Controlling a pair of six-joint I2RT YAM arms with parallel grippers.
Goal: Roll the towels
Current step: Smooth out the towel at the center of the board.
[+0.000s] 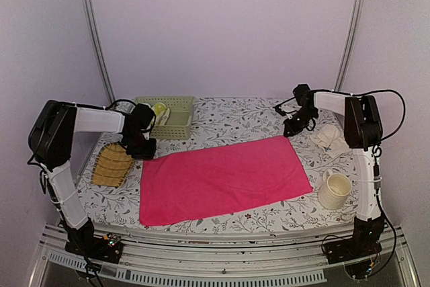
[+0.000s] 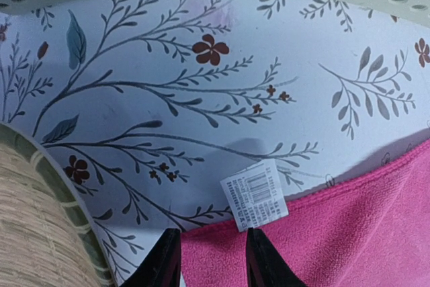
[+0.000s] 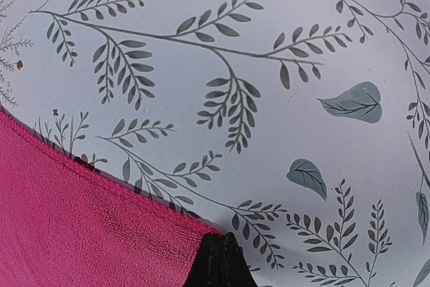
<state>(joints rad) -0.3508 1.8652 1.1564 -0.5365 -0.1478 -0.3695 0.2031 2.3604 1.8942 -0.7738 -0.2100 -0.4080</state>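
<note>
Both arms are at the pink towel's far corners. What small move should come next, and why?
Probably close the left gripper on the pink towel's far-left corner. Its fingers stand open astride that edge beside the white tag, while the right gripper is shut at the far-right corner, seemingly pinching it. With both corners held, rolling could begin.

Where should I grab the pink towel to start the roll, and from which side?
Its two far corners, from above at the far edge. The pink towel lies spread flat, so only edges offer a pinch. The left gripper straddles the corner by the white tag, jaws open; the right gripper is shut on the other.
</note>
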